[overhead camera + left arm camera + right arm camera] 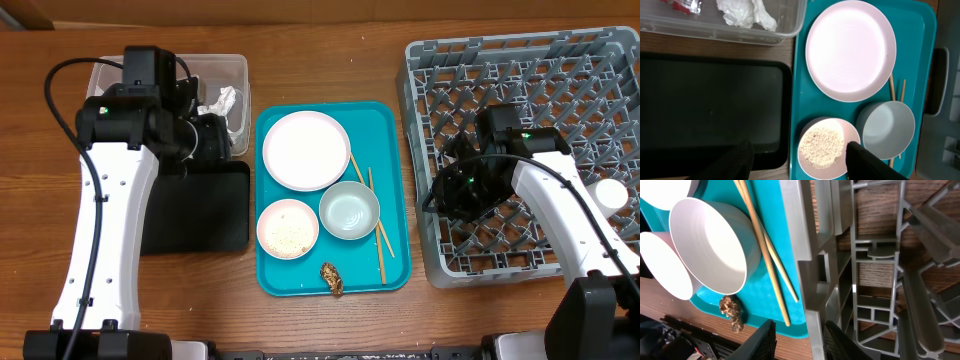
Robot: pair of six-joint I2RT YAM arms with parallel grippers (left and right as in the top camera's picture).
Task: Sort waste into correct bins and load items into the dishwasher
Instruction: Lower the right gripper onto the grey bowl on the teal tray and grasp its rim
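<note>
My left gripper [212,140] [797,162] hangs open over the back edge of the black tray [710,105], by the clear tub. Its right finger is well away from the small dish of rice [827,147] [288,228]. The large plate [306,150], bowl [349,210], chopsticks [378,225] and brown lump [332,279] lie on the teal tray. The clear tub [235,75] holds the napkin [745,12] and red wrapper [685,4]. My right gripper [447,195] [800,340] is open, straddling the left wall of the grey dish rack [812,255], with a gap at its left finger.
A small white cup [608,194] sits in the dish rack [500,45] at its right side. The black tray [200,215] lies directly left of the teal tray [395,270]. Bare wooden table shows along the front edge.
</note>
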